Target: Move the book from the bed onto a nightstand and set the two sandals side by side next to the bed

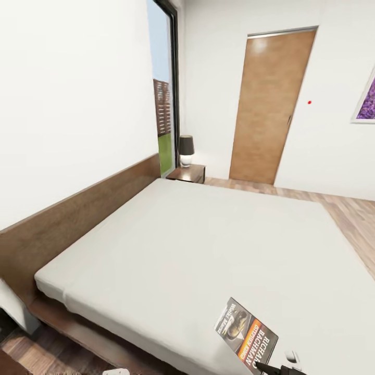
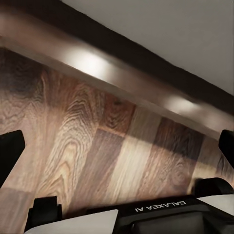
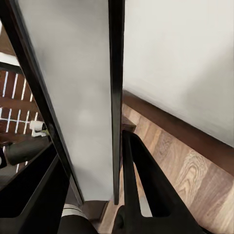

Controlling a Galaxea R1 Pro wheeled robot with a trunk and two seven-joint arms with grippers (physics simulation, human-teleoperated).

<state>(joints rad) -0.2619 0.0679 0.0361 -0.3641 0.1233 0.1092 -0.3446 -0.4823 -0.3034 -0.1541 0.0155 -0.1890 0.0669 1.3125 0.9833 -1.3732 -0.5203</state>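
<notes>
We see the book held in the right gripper at five o'clock, not yet moved to the nightstand at twelve. Left jaws are apart; right jaws hold the book.

Head view count. One bed, filling the centre. One book in the right gripper at 5 o'clock. One nightstand at 12 o'clock beyond the bed's far corner. One lamp on that nightstand. One window at 12 o'clock, dark-framed. One brown door at 1 o'clock. One framed picture at 2 o'clock, cut by the edge. One small red dot on the wall between door and picture.

Left wrist view: two dark fingertips at the picture's sides.

Right wrist view: two dark fingers.
</notes>
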